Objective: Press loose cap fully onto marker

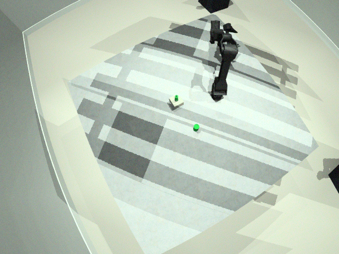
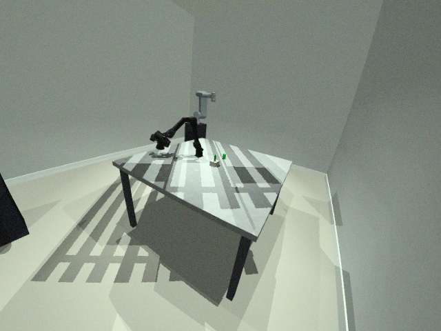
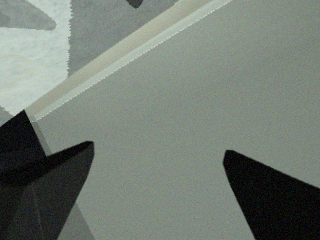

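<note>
Seen from the top, shows the green marker [image 1: 176,98] [image 2: 215,158] upright in its pale block [image 1: 177,101] [image 2: 214,163] on the striped, shadow-crossed table [image 1: 178,202] [image 2: 227,199] [image 3: 30,65]. Shows the green cap [image 1: 196,127] [image 2: 224,156] apart from marker and block, on the table and lower right of them in the frame. Places the foot of the black arm [image 1: 224,68] [image 2: 195,133] to the right of the block, and the tool [image 1: 222,25] [image 2: 159,139] [image 3: 160,152] near the upper corner of the table, well apart from marker and cap. From the exterior, shows the marker standing bare-tipped in the block, with the cap just beyond and to the right, on the table. Shows the arm rising from the table, bending over at the elbow and reaching left, with the tool above the table's left part, turned away from marker and cap. Behind the table, shows a pale second arm [image 2: 202,105] on a dark stand [image 2: 202,129]. From the wrist, shows the tool released, with dark fingers spread wide, nothing between them but a view of plain grey wall [image 3: 170,100]. At upper left, shows a light-and-shadow patch of the table; at the left edge, behind a finger, a dark shape too cut off to identify.
</note>
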